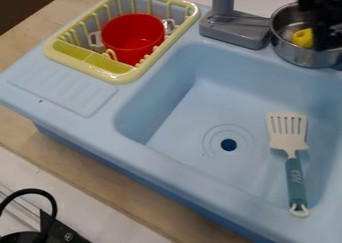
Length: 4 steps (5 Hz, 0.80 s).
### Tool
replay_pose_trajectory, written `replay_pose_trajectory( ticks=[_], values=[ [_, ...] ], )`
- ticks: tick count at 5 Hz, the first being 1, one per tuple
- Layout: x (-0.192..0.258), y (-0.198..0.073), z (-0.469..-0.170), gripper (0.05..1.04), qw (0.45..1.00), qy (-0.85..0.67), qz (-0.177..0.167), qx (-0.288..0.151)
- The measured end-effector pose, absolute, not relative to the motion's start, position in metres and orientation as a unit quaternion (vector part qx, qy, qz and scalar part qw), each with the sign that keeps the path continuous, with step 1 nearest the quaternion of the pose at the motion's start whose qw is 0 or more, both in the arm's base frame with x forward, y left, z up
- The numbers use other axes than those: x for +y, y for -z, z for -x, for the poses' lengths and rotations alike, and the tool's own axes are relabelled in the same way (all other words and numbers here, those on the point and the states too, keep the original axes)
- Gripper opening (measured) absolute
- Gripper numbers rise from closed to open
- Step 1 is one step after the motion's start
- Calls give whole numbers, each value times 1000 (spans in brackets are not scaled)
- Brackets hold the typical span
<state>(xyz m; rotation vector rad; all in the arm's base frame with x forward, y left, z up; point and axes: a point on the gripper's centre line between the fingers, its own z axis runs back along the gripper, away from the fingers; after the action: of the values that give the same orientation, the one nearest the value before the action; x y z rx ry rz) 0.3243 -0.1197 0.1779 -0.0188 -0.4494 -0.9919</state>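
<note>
Gripper (326,36): over metal pot (298,57); opening and hold cannot be told.
Yellow object (302,38): inside metal pot, beside gripper.
Metal pot: rim may snag; work steeply, slowly, clear of grey faucet (234,29).

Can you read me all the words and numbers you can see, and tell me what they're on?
Spatula handle: there are pale letters, but they are too small for me to read surely.
Black object at the lower left: there is a tiny light mark, too small to read.
I see no writing on the red bowl, the yellow rack or the blue sink.
</note>
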Motion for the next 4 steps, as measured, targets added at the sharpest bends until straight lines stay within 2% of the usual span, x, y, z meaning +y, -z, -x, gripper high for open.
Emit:
replay_pose_trajectory(
  ticks=[1,2,4],
  values=[
    [-137,-166,-340,999,835,507,39,-211],
    [-139,-152,-343,999,832,519,30,-195],
    [-138,-150,-341,999,831,525,21,-184]
  ],
)
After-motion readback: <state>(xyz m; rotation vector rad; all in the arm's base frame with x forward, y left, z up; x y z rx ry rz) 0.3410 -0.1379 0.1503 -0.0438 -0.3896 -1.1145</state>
